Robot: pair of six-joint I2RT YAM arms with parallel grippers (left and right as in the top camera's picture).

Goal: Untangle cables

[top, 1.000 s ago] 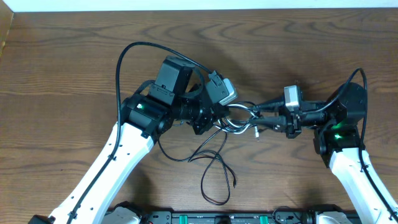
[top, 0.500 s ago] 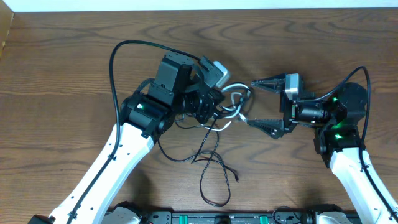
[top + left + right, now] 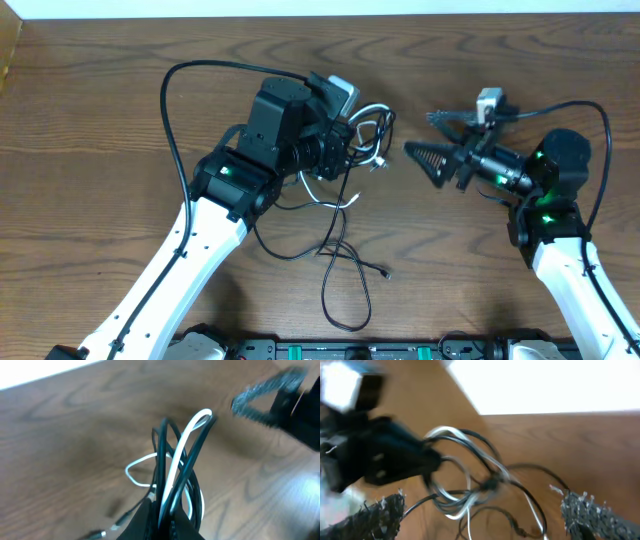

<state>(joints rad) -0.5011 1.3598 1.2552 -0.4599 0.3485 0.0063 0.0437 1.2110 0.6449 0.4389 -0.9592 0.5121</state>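
The cables are a tangle of thin black cords and one white cord. My left gripper is shut on the looped bundle and holds it above the table. In the left wrist view the loops rise straight out of the shut left gripper. Loose black strands trail down onto the wood toward the front edge. My right gripper stands wide open just right of the bundle and touches nothing. Seen from the right wrist, the tangle hangs between and beyond the spread fingers.
The brown wooden table carries nothing but the cables. A thick black arm wire arcs over the left arm, and another arm wire curves round the right arm. A black rail runs along the front edge.
The right gripper has opened, let go of the cables and pulled back to the right. The left gripper has carried the bundle a little farther back and left.
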